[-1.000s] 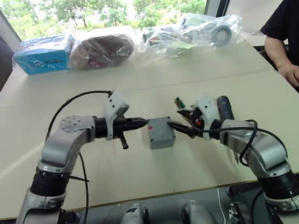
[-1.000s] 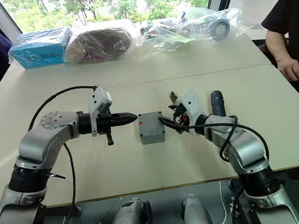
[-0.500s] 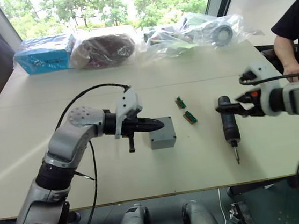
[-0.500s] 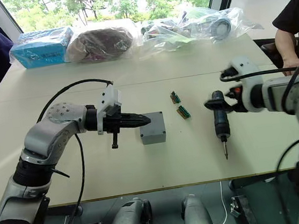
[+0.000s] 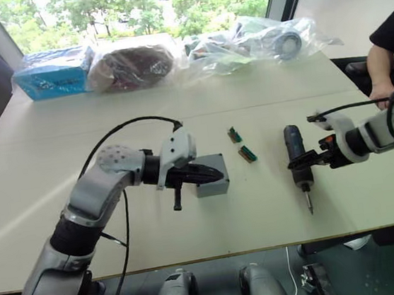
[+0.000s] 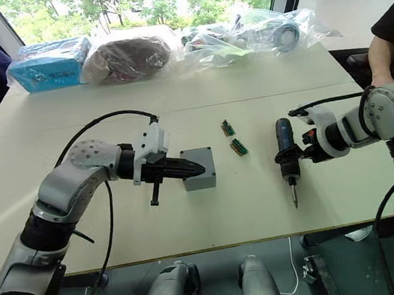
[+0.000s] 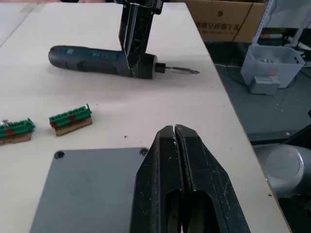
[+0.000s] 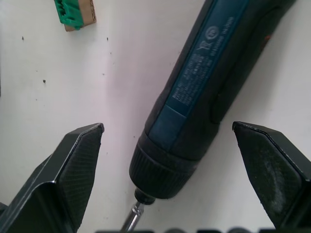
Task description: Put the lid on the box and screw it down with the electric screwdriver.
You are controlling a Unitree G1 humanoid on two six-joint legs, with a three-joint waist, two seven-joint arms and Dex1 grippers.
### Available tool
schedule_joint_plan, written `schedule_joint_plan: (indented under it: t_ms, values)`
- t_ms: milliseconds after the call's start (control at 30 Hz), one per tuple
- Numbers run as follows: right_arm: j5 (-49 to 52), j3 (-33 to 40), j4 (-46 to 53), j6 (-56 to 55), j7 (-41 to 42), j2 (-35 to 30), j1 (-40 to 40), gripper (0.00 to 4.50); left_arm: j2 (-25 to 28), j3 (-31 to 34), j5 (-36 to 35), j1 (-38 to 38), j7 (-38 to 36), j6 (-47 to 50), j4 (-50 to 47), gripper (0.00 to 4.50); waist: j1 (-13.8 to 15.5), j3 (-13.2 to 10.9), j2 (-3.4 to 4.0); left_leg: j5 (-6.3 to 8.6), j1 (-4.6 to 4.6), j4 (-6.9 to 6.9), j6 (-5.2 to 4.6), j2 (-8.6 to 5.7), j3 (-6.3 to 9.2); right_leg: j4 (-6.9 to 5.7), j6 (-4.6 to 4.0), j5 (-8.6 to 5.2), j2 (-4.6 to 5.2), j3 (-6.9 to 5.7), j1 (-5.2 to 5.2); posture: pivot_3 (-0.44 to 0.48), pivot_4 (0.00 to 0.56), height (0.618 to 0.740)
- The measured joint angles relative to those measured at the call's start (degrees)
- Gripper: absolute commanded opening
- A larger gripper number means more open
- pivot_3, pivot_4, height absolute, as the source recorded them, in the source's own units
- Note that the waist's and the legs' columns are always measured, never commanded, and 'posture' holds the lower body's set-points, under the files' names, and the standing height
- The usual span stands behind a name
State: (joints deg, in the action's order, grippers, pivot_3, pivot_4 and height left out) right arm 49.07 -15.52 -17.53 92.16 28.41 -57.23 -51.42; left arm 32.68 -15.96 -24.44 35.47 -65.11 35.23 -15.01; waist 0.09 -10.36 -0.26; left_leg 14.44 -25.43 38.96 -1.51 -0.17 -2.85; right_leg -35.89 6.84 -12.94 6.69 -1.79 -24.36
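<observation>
The grey box (image 5: 212, 187) stands mid-table with the flat grey lid (image 7: 87, 189) lying on top of it, corner screw holes showing. My left gripper (image 5: 217, 176) is shut with nothing in it, and its tips rest over the lid's near edge. To the right lies the dark electric screwdriver (image 5: 297, 156), its thin bit (image 5: 308, 202) pointing toward the table's front edge. My right gripper (image 8: 167, 127) is open and straddles the screwdriver's front end, one finger on each side, apart from it.
Two small green connector blocks (image 5: 234, 135) (image 5: 248, 154) lie between the box and the screwdriver. Plastic bags (image 5: 130, 64) and a blue pack (image 5: 53, 73) line the table's far edge. A person (image 5: 392, 47) stands at the right.
My right gripper left the box, swung right to the screwdriver, then came down around its front end. My left gripper slid further over the lid.
</observation>
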Motion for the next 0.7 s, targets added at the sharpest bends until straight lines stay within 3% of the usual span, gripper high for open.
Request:
schedule_joint_plan:
  t_ms: [133,233,467,700]
  values:
    - [-1.19,-3.92,-1.19,-0.03,1.42,0.21,-1.48,4.43,-0.19,0.01,-0.02,-0.54,1.45,0.60,-1.19,0.00,0.44,0.00,0.00,0.00,-0.01,0.02,0.00,0.00,0.02,0.01,0.00,0.00,0.00,-0.01,0.01,0.000,0.150,0.740]
    - [-1.76,-6.50,0.31,-0.19,2.51,-0.58,-1.89,3.86,-0.21,0.03,-0.03,-1.57,2.27,0.97,-1.78,0.00,0.48,0.01,-0.01,0.00,-0.01,0.02,0.00,0.00,0.03,0.00,0.00,0.00,0.00,-0.02,0.01,0.000,0.150,0.740]
    - [-5.19,-6.80,2.06,-0.07,2.29,-0.54,-0.68,1.76,-0.45,0.07,-0.05,-2.15,4.00,1.54,-2.95,0.00,0.53,0.03,-0.04,0.00,0.01,0.02,0.00,0.00,0.04,0.00,0.01,0.00,-0.01,-0.04,0.04,0.000,0.150,0.740]
    - [-9.13,1.75,-0.14,-0.30,-1.76,2.79,0.40,1.76,0.95,1.74,0.23,-2.01,4.10,0.80,0.78,0.00,0.45,-0.01,0.04,0.00,0.00,0.08,0.00,-0.02,-0.05,-0.02,0.01,0.00,0.00,0.01,0.00,0.000,0.150,0.740]
